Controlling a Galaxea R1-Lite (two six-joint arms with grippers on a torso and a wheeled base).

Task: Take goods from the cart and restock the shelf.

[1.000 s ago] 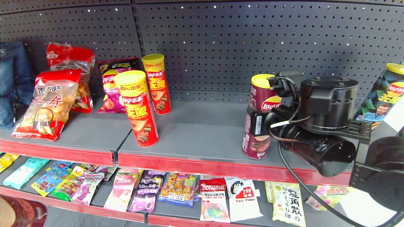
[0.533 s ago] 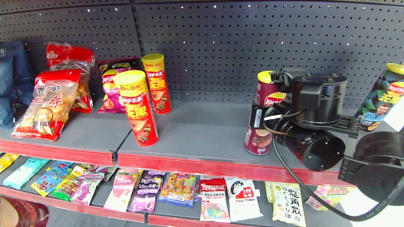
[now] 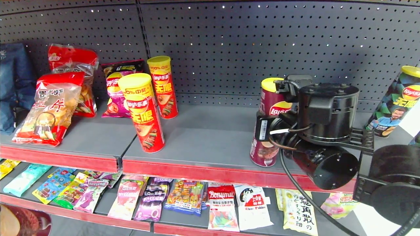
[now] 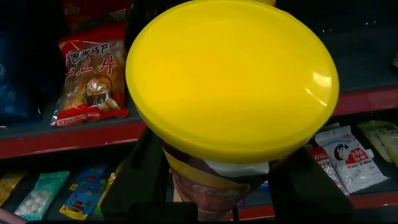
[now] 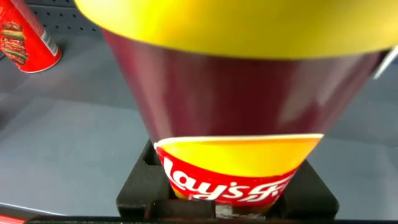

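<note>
Right hand: clamped on maroon can, upright at shelf front, apparently for placing.
Left hand: grips yellow-lidded can, likely next.

Bright overhead light glares on the yellow lid; the shelf edge bows.
</note>
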